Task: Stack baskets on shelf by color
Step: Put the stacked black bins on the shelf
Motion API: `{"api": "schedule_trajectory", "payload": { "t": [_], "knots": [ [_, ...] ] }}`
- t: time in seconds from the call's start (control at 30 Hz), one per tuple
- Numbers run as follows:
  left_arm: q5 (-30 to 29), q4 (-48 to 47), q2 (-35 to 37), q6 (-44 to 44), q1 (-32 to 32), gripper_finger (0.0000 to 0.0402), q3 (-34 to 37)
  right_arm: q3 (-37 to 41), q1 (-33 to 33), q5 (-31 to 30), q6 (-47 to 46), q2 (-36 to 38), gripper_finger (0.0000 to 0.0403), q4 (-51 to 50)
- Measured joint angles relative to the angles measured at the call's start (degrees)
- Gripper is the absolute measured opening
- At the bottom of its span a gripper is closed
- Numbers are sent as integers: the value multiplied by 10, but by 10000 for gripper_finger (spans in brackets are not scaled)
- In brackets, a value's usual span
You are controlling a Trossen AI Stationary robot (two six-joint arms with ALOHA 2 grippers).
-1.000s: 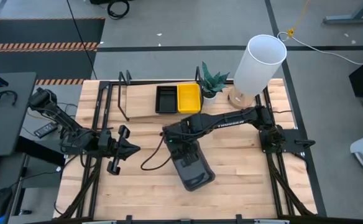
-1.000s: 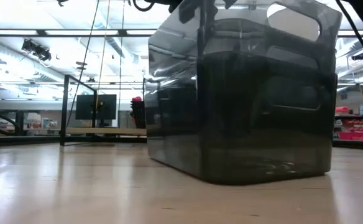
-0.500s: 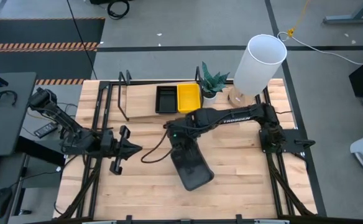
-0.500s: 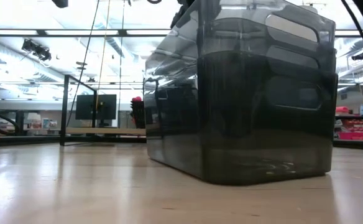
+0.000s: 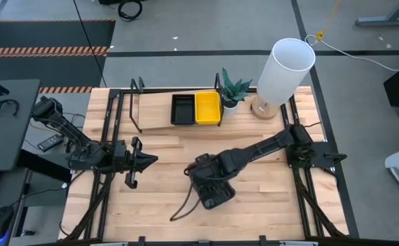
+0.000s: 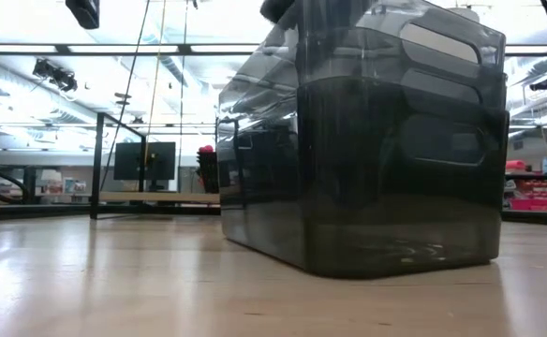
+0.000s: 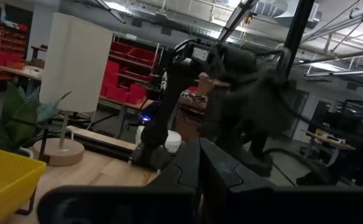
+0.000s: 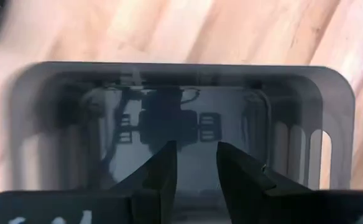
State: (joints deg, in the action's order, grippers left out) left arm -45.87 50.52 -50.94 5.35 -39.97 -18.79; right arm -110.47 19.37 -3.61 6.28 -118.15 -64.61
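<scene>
The right gripper (image 5: 210,183) hangs right over the smoky grey basket (image 5: 212,193), which sits flat on the table (image 5: 268,205), well forward of the shelf (image 5: 160,113). On that shelf a black basket (image 5: 182,109) and a yellow basket (image 5: 208,107) sit side by side. To do this well, I reckon the claw should drop over one wall of the grey basket, pinch squarely and lift level, so the tray doesn't swing on the way back to the shelf. From the wrist the fingers (image 8: 161,171) stand parted, a clear gap between them, holding nothing, poised above the basket's inside. The left gripper (image 5: 132,162) waits off to the grey basket's left, closed on nothing.
</scene>
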Motion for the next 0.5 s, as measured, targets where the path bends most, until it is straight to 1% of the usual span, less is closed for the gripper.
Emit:
{"api": "schedule_trajectory", "payload": {
  "t": [0.17,0.27,0.37,0.43,0.5],
  "knots": [
    [0,0,0,13,0,19,0,72,-30,-8,0,0,119,77],
    [0,-1,0,16,0,23,0,103,-46,-42,6,0,119,109],
    [0,-1,0,16,0,22,0,130,-64,-71,35,0,119,167],
    [0,-1,0,15,0,18,0,142,-78,-97,72,-1,119,216],
    [0,-1,0,15,0,15,0,152,-96,-136,112,-1,118,293]
  ]
}}
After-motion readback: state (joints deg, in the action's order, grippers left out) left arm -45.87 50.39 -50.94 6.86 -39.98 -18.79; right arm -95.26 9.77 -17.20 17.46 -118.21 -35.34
